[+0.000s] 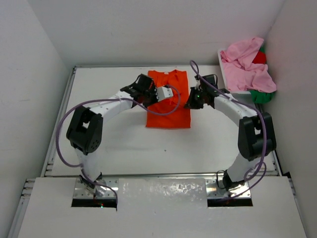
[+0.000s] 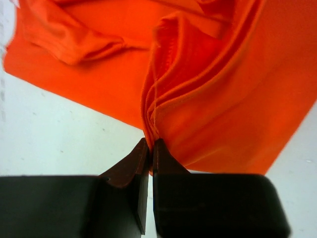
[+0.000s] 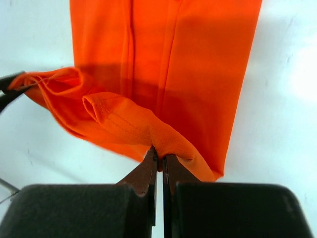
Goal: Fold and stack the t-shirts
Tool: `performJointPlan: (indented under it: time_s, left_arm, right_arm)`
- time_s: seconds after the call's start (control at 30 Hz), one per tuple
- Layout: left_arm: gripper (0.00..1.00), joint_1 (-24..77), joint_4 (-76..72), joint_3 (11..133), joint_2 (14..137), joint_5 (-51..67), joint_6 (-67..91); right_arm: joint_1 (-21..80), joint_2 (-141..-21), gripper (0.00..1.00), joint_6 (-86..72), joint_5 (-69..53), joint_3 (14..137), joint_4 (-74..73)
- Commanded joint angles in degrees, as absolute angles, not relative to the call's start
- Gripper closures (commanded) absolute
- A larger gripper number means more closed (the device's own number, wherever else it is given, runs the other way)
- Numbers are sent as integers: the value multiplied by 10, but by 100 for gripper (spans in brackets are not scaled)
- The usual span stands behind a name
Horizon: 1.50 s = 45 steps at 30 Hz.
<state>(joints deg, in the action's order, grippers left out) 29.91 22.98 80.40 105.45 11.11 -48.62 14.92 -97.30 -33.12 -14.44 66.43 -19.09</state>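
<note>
Fold step in hand: orange t-shirt [image 1: 168,113], narrow strip at table [image 1: 114,144] ctr, pinched at opp. edges by left gripper [image 2: 151,144] & right gripper [image 3: 159,158], both clamped on cloth; next move req. level, synchronised lift and carry-over.

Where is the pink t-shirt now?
In the top view the pink t-shirt lies at the far right, draped over the white basket beside the red shirt and green shirt, right of the orange shirt.

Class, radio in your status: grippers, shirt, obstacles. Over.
Left gripper shut on orange shirt. Right gripper shut on same shirt. Nothing in the way; pink shirt heaped on basket.
</note>
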Motion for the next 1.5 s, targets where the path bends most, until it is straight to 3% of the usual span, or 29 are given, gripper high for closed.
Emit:
performJointPlan:
  time_s: [0.0,0.3,0.6,0.73,0.77,0.83,0.87,1.0,1.03,1.07,1.23,1.3,1.47]
  left_arm:
    - [100,283,231,836,1077,112,-469]
    - [100,255,210,911,1164,100,-447]
    - [100,244,186,925,1201,110,-434]
    - [97,240,155,918,1208,76,-410]
    - [88,239,148,918,1213,51,-402]
    - [73,236,142,930,1222,28,-376]
    - [59,235,141,935,1223,7,-365]
    - [42,225,142,968,1233,-36,-315]
    - [36,225,143,972,1236,-42,-310]
    - [22,224,142,978,1236,-56,-308]
    - [25,209,155,1025,1231,-90,-282]
    - [37,207,188,1031,1215,-40,-308]
    - [41,243,335,978,1164,132,-416]
  right_arm:
    - [136,-1011,100,-310,-163,719,-184]
    - [120,-1135,100,-309,-175,833,-198]
    - [106,-1180,100,-313,-168,858,-200]
    - [96,-1216,78,-315,-167,880,-200]
    - [93,-1222,69,-307,-165,888,-202]
    - [86,-1234,63,-289,-138,928,-215]
    - [85,-1242,61,-278,-125,944,-232]
    - [84,-1237,64,-205,-66,996,-259]
    - [84,-1229,66,-198,-62,991,-258]
    - [84,-1219,68,-189,-61,981,-245]
    - [96,-1116,82,-180,-94,835,-176]
    - [105,-1086,86,-177,-123,798,-144]
    - [120,-1103,88,-219,-218,756,-78]
